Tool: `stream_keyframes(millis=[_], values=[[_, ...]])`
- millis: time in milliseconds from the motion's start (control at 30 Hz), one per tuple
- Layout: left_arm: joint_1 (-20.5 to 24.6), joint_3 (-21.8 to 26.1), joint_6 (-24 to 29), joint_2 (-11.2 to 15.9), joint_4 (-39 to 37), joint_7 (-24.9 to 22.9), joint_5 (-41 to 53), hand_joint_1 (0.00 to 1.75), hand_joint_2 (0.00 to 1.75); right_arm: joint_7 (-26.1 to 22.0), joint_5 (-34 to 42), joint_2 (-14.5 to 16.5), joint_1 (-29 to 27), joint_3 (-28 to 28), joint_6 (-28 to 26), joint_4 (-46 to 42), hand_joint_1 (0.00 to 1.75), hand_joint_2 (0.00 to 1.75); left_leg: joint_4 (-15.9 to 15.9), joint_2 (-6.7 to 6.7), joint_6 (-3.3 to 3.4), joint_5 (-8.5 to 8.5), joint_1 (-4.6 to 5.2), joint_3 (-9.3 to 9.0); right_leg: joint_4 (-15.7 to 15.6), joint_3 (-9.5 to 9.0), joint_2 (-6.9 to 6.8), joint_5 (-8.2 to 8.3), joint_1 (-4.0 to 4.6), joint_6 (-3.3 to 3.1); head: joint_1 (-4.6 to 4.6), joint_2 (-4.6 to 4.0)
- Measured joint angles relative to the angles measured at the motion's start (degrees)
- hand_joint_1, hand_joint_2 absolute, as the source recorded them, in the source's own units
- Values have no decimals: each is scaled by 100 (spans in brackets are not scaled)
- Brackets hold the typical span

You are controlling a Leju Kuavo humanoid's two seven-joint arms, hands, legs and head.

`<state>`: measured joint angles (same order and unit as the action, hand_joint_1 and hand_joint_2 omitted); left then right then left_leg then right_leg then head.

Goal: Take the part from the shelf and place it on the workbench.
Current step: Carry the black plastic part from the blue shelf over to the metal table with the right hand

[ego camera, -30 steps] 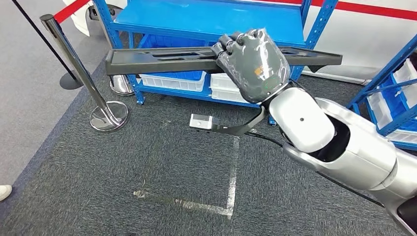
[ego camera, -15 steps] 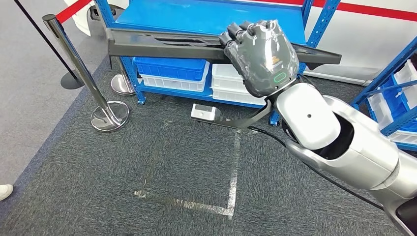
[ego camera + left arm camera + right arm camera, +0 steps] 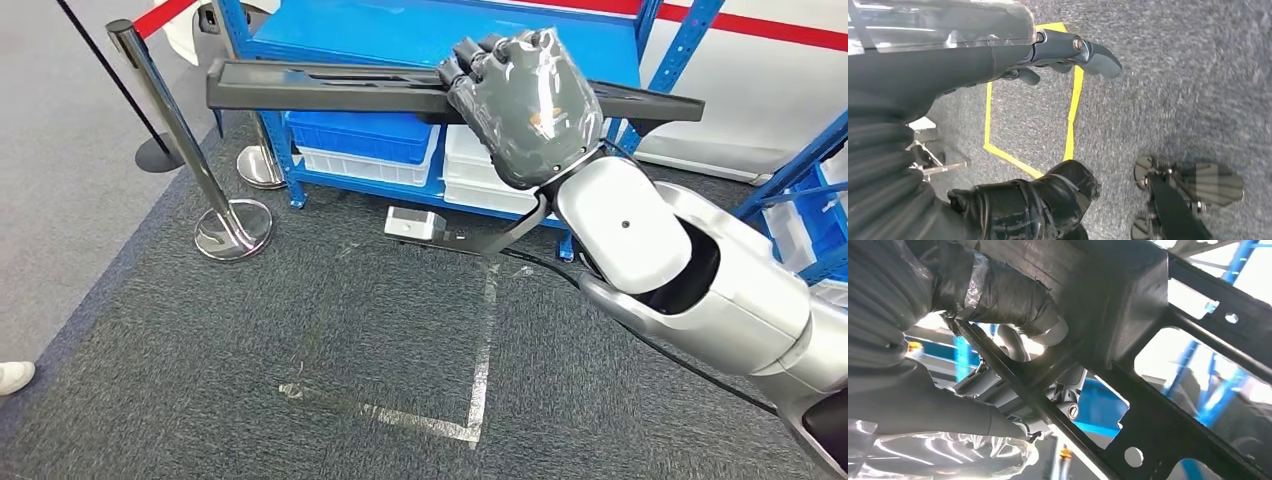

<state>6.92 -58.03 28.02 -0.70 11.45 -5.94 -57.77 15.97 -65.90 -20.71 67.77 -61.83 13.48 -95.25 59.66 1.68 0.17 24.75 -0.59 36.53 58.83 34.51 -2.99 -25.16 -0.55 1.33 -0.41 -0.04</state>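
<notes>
The shelf is the biggest thing here, blue steel frame with a blue deck up top and blue and white bins on the level below. A second blue rack pokes in at the right edge of the head view.

The part is a long, flat black bar with cutouts and holes, held roughly level in front of the shelf, clear of the deck as far as I can tell. The right hand has it about two thirds along, toward the right end, so the long left end sticks way out. From the right wrist view the fingers are wrapped around an edge of the part and clamped on it.

My guess on handling: rigid moulded plastic or thin metal, not heavy, but long enough that the free end will want to droop and swing. A grip nearer the middle would balance better; the ribs and cutout edges give the fingers something to hook on.

The left hand hangs down over the carpet with nothing in it, fingers loosely curled; hard to say more than that.

Stuff in the way: the chrome post with its round base stands just left of the part's free end, with a red belt running off it. Turning that way could clip it. There's also a shoe at the left edge, so a person is close. Tape lines mark a box on the carpet. Can't see the workbench.
</notes>
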Motion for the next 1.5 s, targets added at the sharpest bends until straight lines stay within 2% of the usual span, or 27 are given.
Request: stream_keyframes(millis=[67, 100, 200, 233, 267, 333, 400, 467, 533, 600, 667, 733, 767, 800, 833, 900, 967, 1033, 1100, 1167, 1233, 1267, 1300, 1333, 1400, 1467, 1500], values=[[-3, -1, 1, 1, 0, 0, -1, 0, 175, -18, -17, 1, 21, -6, 19, 3, 175, 175, -24, -107, 70, -23, -6, -5, 104, 33, 0, -105, -19, 51, 2, 0], [-4, -1, 2, 2, 0, 0, -1, 0, 175, -22, -19, 1, 38, -9, 28, 7, 175, 175, -36, -155, 102, -35, -13, -10, 297, 119, 53, -231, -29, 70, 6, 0], [-1, -1, 2, 2, 0, 0, 0, 0, 175, -25, -26, 2, 67, -55, 63, 19, 175, 175, -40, -302, 158, -42, -5, -7, 1337, 625, 232, -690, -28, 77, 14, 0], [-3, -1, 2, 2, 0, 0, 0, 0, 175, -25, -31, 2, 62, -81, 74, 25, 175, 175, -40, -363, 164, -42, 1, -9, 1553, 746, 256, -718, -22, 67, 14, 0], [-6, -1, 2, 2, 0, 0, 0, 0, 175, -25, -37, 2, 59, -102, 82, 32, 175, 175, -39, -428, 166, -40, 7, -15, 1565, 774, 275, -638, -14, 47, 15, 0], [-10, -1, 2, 2, 0, 1, -1, 0, 175, -25, -51, 2, 71, -121, 83, 42, 175, 175, -38, -563, 165, -39, 16, -33, 1004, 547, 388, -240, 5, -29, 14, 0], [-3, -2, 2, -5, 0, 8, -1, 0, 175, -26, -64, 2, 108, -125, 81, 46, 175, 175, -31, -682, 147, -38, 24, -23, 313, 230, 626, 37, 10, -121, 7, 0], [2, -1, 1, -11, 0, 17, -2, 0, 175, -27, -72, 2, 135, -135, 83, 52, 175, 175, -35, -790, 90, -56, -5, 21, 45, 99, 714, 57, 28, -159, 4, 0], [-9, -1, 1, -5, -1, 22, -1, 0, 175, -28, -75, 7, 146, -143, 84, 57, 175, 175, -55, -862, 15, -73, -29, 48, -44, 47, 589, 72, 21, -163, 12, 0], [-24, -2, 3, 0, -2, 24, 1, 0, 175, -22, -78, 14, 160, -143, 86, 63, 175, 175, 137, -649, -48, 60, -5, 141, -146, -29, 452, 100, -23, -187, -6, 0], [-21, -2, 4, -1, -2, 30, 3, 0, 175, -17, -81, 17, 173, -146, 91, 71, 175, 175, 749, -341, -109, 372, -9, 438, -183, -70, 315, 101, -35, -210, -31, 0], [-11, -2, 5, 0, -2, 34, 6, 0, 175, -18, -83, 17, 168, -160, 97, 78, 175, 175, 1335, -243, -163, 566, -44, 745, -170, -72, 178, 82, -38, -213, -35, 0], [-12, -2, 6, 0, -2, 34, 8, 0, 175, -19, -83, 17, 161, -167, 99, 82, 175, 175, 1386, -221, -186, 527, -59, 776, -157, -72, 114, 67, -44, -205, -35, 0], [-14, -2, 9, 1, -2, 35, 10, 0, 175, -19, -82, 17, 157, -172, 101, 86, 175, 175, 1226, -191, -202, 395, -71, 696, -138, -73, 54, 48, -53, -191, -37, 0], [-17, -2, 15, 3, -2, 35, 12, 0, 175, -16, -82, 17, 155, -173, 102, 89, 175, 175, 890, -129, -213, 206, -79, 517, -111, -77, -2, 22, -61, -169, -37, 0], [-14, -2, 27, 6, -2, 35, 16, 0, 175, -6, -82, 16, 159, -172, 103, 91, 175, 175, 214, 65, -184, -31, -46, 158, -44, -75, -97, -39, -44, -102, -40, 0], [-6, -2, 36, 7, -2, 33, 17, 0, 175, 8, -81, 16, 154, -172, 111, 96, 175, 175, -12, 122, -101, -47, -7, 50, -7, -76, -178, -78, 1, -45, -31, 0], [-10, -2, 39, 6, -2, 27, 17, 0, 175, 13, -81, 22, 145, -172, 118, 100, 175, 175, -20, -3, -10, -62, -18, 59, -7, -93, -236, -106, 5, 7, -20, 0], [-13, -2, 42, 7, -2, 17, 17, 0, 175, 16, -81, 28, 141, -172, 119, 103, 175, 175, -54, -106, 64, -86, -40, 42, 162, -34, -63, -255, -30, 58, -15, 0], [-9, -2, 43, 8, -2, 9, 15, 0, 175, 22, -81, 26, 127, -172, 120, 105, 175, 175, -70, -209, 111, -98, -45, 33, 760, 234, 199, -585, -49, 76, -8, 0], [-4, -2, 42, 7, -2, 9, 11, 0, 175, 25, -81, 26, 79, -173, 124, 109, 175, 175, -68, -337, 132, -98, -36, 31, 1470, 587, 281, -833, -48, 78, -6, 0], [-5, -2, 42, 7, -2, 8, 10, 0, 175, 25, -81, 26, 52, -173, 126, 112, 175, 175, -65, -411, 134, -97, -33, 29, 1605, 674, 291, -812, -48, 73, -6, 0], [-7, -2, 42, 7, -2, 7, 9, 0, 175, 25, -81, 26, 35, -173, 128, 115, 175, 175, -59, -487, 134, -96, -33, 26, 1510, 656, 299, -680, -51, 61, -5, 0], [-10, -2, 42, 7, -2, 6, 8, 0, 175, 26, -81, 26, 29, -173, 129, 117, 175, 175, -52, -564, 130, -94, -35, 21, 1202, 533, 331, -467, -55, 43, -4, 0], [-7, -2, 42, 6, -2, 4, 7, 0, 175, 28, -81, 25, 31, -171, 131, 119, 175, 175, -32, -705, 101, -90, -41, 31, 439, 197, 553, -126, -73, 1, -9, 0], [-2, -2, 42, 4, -2, 4, 5, 0, 175, 30, -80, 24, 31, -171, 134, 121, 175, 175, -30, -826, 33, -110, -57, 77, 84, 31, 710, -51, -68, -21, -11, 0], [-3, -2, 42, 4, -2, 3, 3, 0, 175, 30, -79, 25, 30, -172, 137, 122, 175, 175, -38, -888, -11, -131, -65, 99, 58, 14, 685, -54, -54, -28, -9, 0]])
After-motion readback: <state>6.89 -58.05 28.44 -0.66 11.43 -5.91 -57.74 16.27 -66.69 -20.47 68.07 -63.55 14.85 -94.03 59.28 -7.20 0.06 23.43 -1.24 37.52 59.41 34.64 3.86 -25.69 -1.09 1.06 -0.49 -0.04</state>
